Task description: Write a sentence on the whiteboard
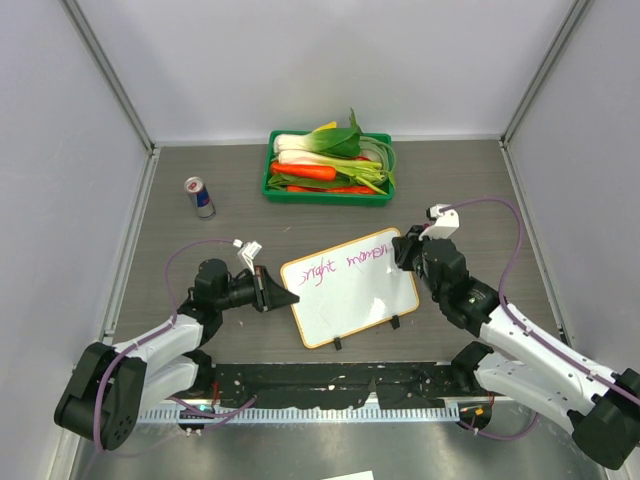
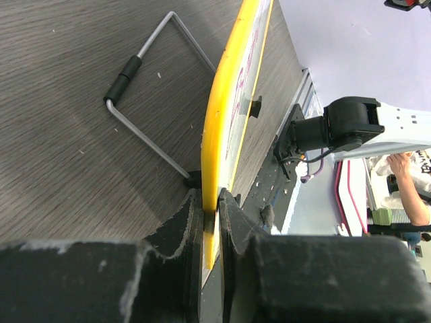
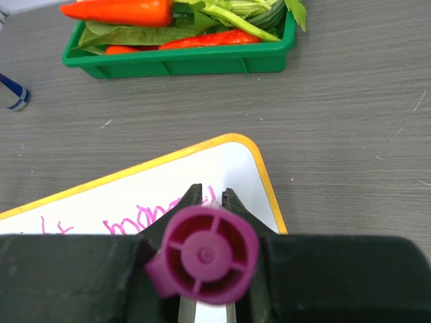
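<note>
Whiteboard is sitting on the table, probably light, stiff and slick-faced (rim seems the safest hold); left jaws are pinching its left edge, right jaws are clamping a purple marker.

Whiteboard had purple handwriting on it, read something like "Bright momen", first letter kinda iffy. Can label was too tiny to read.

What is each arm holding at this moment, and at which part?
The left fingers pinch the whiteboard at its short side edge. The right fingers clamp a purple marker by its body.
</note>
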Robot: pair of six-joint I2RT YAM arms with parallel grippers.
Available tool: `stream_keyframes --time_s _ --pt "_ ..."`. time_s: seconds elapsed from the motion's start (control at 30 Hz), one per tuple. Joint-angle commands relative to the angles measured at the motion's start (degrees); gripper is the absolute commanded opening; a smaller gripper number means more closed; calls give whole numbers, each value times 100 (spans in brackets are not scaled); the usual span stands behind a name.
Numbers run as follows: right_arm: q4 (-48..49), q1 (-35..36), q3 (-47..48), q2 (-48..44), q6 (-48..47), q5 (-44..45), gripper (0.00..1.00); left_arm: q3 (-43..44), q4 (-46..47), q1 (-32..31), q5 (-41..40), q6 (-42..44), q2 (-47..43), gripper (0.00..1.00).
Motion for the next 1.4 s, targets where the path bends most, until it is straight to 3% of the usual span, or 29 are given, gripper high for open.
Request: stream_keyframes --time_s 0.0,0.83,1.37 --pt "316 -25 292 -185 -143 53 1 13 19 5 -118 227 26 0" --pt "386 -78 240 307 -266 730 1 22 45 -3 -92 227 79 0" --pt "316 -86 415 -18 -231 317 1 22 54 5 -100 218 96 0"
